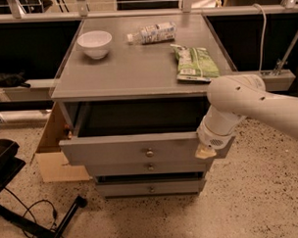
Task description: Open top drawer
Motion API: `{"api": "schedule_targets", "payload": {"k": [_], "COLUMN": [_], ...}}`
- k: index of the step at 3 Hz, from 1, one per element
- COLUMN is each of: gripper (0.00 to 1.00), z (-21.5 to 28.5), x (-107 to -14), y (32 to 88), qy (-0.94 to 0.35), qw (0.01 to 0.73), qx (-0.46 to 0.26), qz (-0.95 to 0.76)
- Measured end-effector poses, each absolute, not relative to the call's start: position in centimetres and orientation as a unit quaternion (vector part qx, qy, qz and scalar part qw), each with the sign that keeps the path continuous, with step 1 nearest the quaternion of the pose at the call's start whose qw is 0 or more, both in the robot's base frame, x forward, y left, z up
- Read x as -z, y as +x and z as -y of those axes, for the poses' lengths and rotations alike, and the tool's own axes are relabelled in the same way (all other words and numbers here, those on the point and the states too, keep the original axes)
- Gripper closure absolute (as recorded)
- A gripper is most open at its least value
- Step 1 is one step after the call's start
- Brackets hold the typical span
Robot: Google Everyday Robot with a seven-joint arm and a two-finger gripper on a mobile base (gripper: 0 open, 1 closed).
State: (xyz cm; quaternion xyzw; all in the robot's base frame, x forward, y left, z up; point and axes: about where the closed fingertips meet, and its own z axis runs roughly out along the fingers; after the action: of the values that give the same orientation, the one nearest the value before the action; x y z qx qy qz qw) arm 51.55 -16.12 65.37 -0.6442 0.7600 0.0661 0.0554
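The top drawer [116,150] is pulled out from under the grey cabinet top [137,72]. Its dark inside shows behind its wide grey front, and a small round brass knob [149,152] sits at the middle of the front. My gripper [204,152] hangs from the white arm [246,100] at the right end of the drawer front, against its right corner. Two narrower grey drawers, the middle one [121,169] shut and the bottom one [122,190] slightly open, sit below it.
On the cabinet top are a white bowl [94,43], a lying plastic bottle [152,32] and a green snack bag [195,64]. A cardboard piece [54,153] leans at the cabinet's left. A black stand and cables [35,223] lie on the speckled floor at the left.
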Motion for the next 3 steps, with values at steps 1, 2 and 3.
{"api": "schedule_targets", "payload": {"k": [1,2,3], "gripper": [1.0,1.0,1.0], "z": [15.46,15.31,15.42], "x": [-66.69,-67.16,-67.62], "y": [51.2,51.43,51.52], "qy": [-0.645,-0.647,-0.649], "qw": [0.048,0.046,0.042], "qx": [-0.067,-0.065,-0.065], "qz": [-0.759,-0.758,-0.756]}}
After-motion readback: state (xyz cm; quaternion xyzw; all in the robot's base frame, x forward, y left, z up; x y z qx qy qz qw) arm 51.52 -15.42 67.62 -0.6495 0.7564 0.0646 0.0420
